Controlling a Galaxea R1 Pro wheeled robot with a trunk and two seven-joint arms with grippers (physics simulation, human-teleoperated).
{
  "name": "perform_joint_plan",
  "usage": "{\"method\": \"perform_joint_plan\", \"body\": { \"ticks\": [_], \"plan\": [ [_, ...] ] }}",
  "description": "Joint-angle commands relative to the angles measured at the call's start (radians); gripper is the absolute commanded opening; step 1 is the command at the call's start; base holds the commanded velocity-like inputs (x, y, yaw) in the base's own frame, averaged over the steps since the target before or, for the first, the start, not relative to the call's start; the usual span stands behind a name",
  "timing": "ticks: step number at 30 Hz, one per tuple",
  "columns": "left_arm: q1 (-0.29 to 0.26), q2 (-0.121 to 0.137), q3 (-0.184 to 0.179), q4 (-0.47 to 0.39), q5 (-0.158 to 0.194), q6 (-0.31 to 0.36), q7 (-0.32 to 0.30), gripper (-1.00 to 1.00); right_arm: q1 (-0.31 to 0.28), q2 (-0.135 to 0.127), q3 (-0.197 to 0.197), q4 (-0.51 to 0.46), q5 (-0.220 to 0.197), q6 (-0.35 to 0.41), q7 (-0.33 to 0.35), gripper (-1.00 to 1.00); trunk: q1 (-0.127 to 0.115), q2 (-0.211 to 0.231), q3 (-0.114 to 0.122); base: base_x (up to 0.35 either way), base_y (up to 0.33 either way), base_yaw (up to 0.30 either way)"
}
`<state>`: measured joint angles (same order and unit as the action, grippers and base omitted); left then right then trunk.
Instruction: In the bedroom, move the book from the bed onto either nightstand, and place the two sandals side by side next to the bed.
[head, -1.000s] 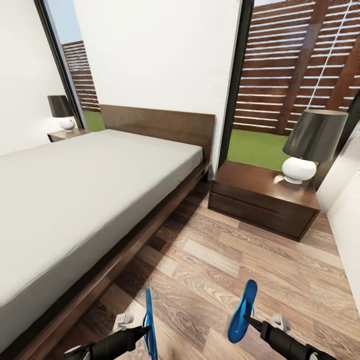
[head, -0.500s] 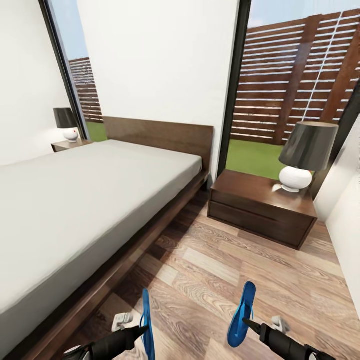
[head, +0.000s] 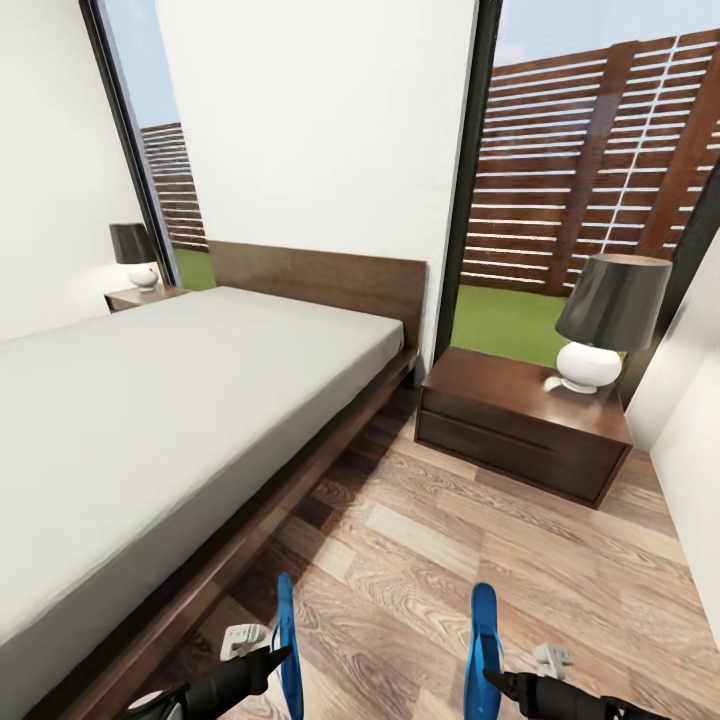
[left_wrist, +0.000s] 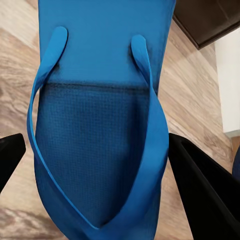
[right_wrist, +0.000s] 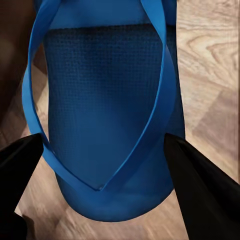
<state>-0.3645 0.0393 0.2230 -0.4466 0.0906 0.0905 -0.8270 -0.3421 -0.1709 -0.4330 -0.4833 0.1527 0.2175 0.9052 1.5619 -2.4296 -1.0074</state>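
Note:
My left gripper (head: 278, 657) is shut on one bright blue sandal (head: 288, 648), held edge-up low over the wood floor beside the bed (head: 150, 420). In the left wrist view that sandal (left_wrist: 100, 75) lies strap-up between the black fingers (left_wrist: 200, 185). The right gripper (head: 497, 680) is shut on the other sandal (head: 482, 645), about a sandal's length to the right; its sole (right_wrist: 107, 100) spans the two fingers (right_wrist: 200, 180). A dark nightstand (head: 500, 400) stands right of the headboard, and a second nightstand (head: 135, 296) is beyond the bed. The book is out of view; the mattress looks bare.
A lamp with a white base and dark shade (head: 600, 320) stands on the near nightstand's right part, and a smaller lamp (head: 135, 255) on the far one. Tall dark-framed windows flank a white wall. Another white wall (head: 695, 440) closes the right side. Open wood floor (head: 450, 530) lies between bed and nightstand.
The camera has tilted up, so the whole room sits lower in the picture. The right sandal has turned from slanted to nearly straight, and it hangs lower in view.

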Motion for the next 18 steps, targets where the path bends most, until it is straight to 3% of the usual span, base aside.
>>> {"method": "perform_joint_plan", "body": {
  "ticks": [1,13,18],
  "plan": [
    [-0.001,0.000,0.002,0.000,0.006,0.009,-0.005,-1.00,-0.001,0.001,-0.008,-0.001,0.009,0.006,0.007,-1.00,0.000,0.000,-0.001,0.000,0.000,0.000],
    [0.001,0.000,0.007,0.081,0.007,0.008,-0.003,-1.00,-0.001,0.002,-0.007,0.071,0.008,0.000,0.010,-1.00,0.000,0.000,-0.001,0.000,0.000,-0.003],
    [0.001,0.002,0.007,0.087,0.007,0.008,-0.002,-1.00,-0.001,-0.001,-0.009,0.072,0.008,0.001,0.010,-1.00,0.000,0.000,-0.001,0.000,0.000,-0.189]
  ]
}}
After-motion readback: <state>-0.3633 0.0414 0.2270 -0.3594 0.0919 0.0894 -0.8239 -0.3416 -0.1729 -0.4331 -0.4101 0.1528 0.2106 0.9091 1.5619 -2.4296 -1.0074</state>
